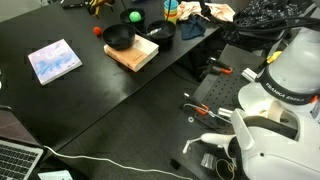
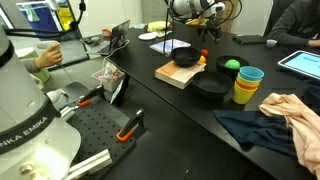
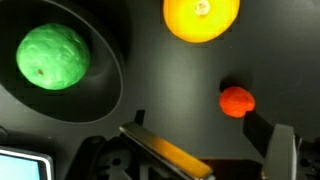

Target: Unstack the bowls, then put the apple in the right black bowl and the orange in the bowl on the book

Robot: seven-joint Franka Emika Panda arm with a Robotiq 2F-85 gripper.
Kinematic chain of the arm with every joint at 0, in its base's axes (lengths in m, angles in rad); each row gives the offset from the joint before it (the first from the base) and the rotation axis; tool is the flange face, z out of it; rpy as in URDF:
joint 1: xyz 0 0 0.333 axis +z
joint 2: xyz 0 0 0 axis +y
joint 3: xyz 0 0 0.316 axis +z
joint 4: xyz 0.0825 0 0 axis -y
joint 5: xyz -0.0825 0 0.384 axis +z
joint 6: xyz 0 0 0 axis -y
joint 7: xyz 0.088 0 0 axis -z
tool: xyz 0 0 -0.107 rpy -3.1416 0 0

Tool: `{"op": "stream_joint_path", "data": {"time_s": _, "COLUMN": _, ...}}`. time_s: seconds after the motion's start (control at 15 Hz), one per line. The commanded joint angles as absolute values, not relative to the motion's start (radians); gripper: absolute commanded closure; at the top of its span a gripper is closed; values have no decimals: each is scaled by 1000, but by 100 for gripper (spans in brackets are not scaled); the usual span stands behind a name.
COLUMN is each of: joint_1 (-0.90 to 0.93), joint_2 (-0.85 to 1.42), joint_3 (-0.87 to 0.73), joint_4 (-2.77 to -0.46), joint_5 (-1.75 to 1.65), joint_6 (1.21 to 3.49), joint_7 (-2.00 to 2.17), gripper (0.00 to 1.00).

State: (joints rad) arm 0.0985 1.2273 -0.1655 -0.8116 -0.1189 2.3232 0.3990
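In the wrist view the green apple (image 3: 53, 55) lies inside a black bowl (image 3: 106, 38) at the left. The orange (image 3: 201, 18) sits on the black table at the top edge, outside any bowl. My gripper (image 3: 225, 150) is open and empty, hovering above the table below the orange. In both exterior views another black bowl (image 1: 119, 38) (image 2: 185, 57) stands on the tan book (image 1: 135, 55) (image 2: 172, 75), and one more black bowl (image 1: 160, 32) (image 2: 212, 87) stands on the table beside it. The apple also shows in both (image 1: 134, 16) (image 2: 231, 65). My gripper (image 2: 208, 32) hangs above the far table.
A small red thing (image 3: 237, 101) (image 1: 97, 31) lies on the table close to my right finger. A thin blue-and-pink book (image 1: 55, 60) lies apart. Stacked yellow and blue cups (image 2: 247, 85) and crumpled cloths (image 2: 290, 112) sit beside the bowls. A laptop corner (image 1: 18, 158) is near the table edge.
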Motion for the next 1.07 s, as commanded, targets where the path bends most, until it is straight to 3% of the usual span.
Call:
{"op": "stream_joint_path", "data": {"time_s": 0.0, "joint_1": 110, "joint_2": 1323, "joint_3": -161, "joint_4": -701, "joint_5": -106, "joint_6": 2393, "joint_7": 448, "gripper": 0}}
{"op": "stream_joint_path", "data": {"time_s": 0.67, "joint_1": 127, "joint_2": 1486, "joint_3": -165, "joint_4": -566, "joint_5": -108, "joint_6": 2505, "joint_7": 516, "gripper": 0}}
{"op": "stream_joint_path", "data": {"time_s": 1.0, "joint_1": 132, "joint_2": 1467, "joint_3": -170, "joint_4": -579, "joint_5": -115, "joint_6": 2425, "joint_7": 513, "gripper": 0}}
